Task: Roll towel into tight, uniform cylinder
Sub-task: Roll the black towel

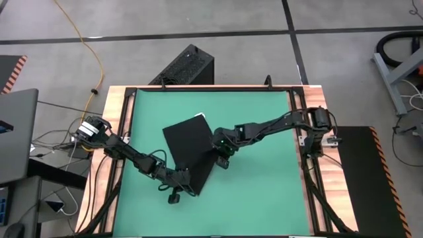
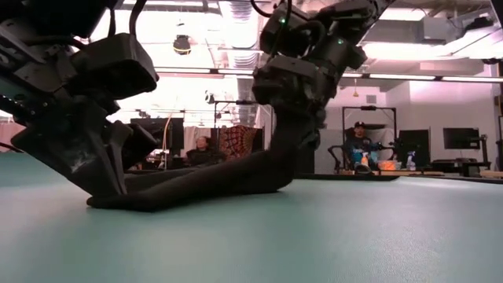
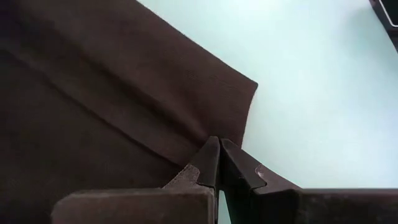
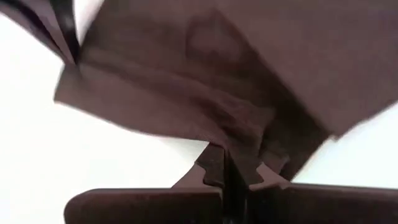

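- Well in from the near edge of the mat [image 1: 264, 132], the left gripper [image 1: 180, 187] sat low on the towel's near corner, jaws pressed tight together on the cloth's edge, as the left wrist view showed.
- The towel [image 1: 188, 142] lay around the middle of the mat, skewed, a dark flat sheet running from that near corner toward the far edge; no roll was formed yet.
- A soft ridge crossed the cloth in the left wrist view, a crease rather than a turn of the roll.
- Further in, the right gripper [image 1: 222, 156] was at the towel's right edge, fingers closed on a pinch of fabric; the low view had that side lifted off the mat in a slope down to the left gripper's end.
- A pale sliver at the towel's far corner may have been its tag; too small to be sure.
- Beyond the table's far edge stood a black box [image 1: 187, 66] on the floor, out of play.
- My read: this was the start of the roll, both grippers holding one edge, with the first fold-over not yet made.
- Next move, I'd judge, called for both ends to carry over together and level, or the cylinder would cone.
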`<move>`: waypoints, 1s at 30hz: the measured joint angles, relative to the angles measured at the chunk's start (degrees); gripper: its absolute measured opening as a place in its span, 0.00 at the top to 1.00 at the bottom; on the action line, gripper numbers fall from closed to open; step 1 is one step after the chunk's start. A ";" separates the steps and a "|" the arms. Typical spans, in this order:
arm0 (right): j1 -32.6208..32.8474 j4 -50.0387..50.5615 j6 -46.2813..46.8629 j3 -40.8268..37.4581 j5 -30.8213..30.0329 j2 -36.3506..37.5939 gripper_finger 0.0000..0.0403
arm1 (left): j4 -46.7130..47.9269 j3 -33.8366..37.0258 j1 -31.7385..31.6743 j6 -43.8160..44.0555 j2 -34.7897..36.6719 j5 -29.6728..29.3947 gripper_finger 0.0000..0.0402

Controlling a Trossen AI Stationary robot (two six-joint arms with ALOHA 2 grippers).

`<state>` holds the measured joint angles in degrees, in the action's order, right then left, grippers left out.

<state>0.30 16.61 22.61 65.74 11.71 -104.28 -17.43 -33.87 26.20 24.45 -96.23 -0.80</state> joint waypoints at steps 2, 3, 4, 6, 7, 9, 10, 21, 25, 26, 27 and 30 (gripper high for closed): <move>1.22 2.38 0.01 0.22 0.00 -0.01 0.96 | 0.14 0.00 -0.08 -0.52 0.00 0.19 1.00; 1.87 3.09 0.26 0.28 -0.05 -0.01 0.96 | 0.07 0.00 -0.09 -1.02 0.00 0.48 1.00; 2.58 3.97 0.80 0.28 -0.41 -0.01 0.96 | -0.02 0.00 -0.09 -1.45 0.00 0.72 1.00; 4.08 5.26 1.67 0.28 -0.65 0.00 0.96 | -0.07 0.00 -0.09 -2.21 0.00 1.03 1.00; 4.83 5.58 2.34 0.28 -0.66 -0.01 0.96 | -0.20 0.00 -0.11 -2.55 0.00 1.21 1.00; 6.19 5.71 3.34 0.28 -0.66 0.01 0.96 | -0.67 0.00 -0.11 -3.52 0.39 1.84 1.00; 6.81 5.66 3.97 0.28 -0.66 0.01 0.96 | -0.99 0.00 -0.11 -4.07 0.79 2.20 1.00; 10.62 5.26 8.23 0.28 -1.10 -0.01 0.96 | -0.01 0.04 -0.08 -16.70 13.75 -7.35 1.00; 10.55 5.11 8.58 0.28 -1.10 0.00 0.96 | -2.58 -0.02 -1.14 -25.07 12.01 -12.01 1.00; 10.53 5.04 8.61 0.28 -1.07 0.02 0.96 | -4.86 -0.02 -1.71 -26.64 10.47 -11.90 1.00; 10.40 4.97 8.61 0.28 -1.04 0.09 0.96 | -7.22 -0.02 -2.28 -27.98 8.69 -11.29 1.00; 9.93 4.69 8.60 0.28 0.00 0.52 0.96 | -13.05 -0.02 -4.44 -30.31 3.39 -7.86 1.00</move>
<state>10.24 21.30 31.21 66.02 11.71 -103.76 -30.48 -33.89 21.76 -5.86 -92.83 -8.66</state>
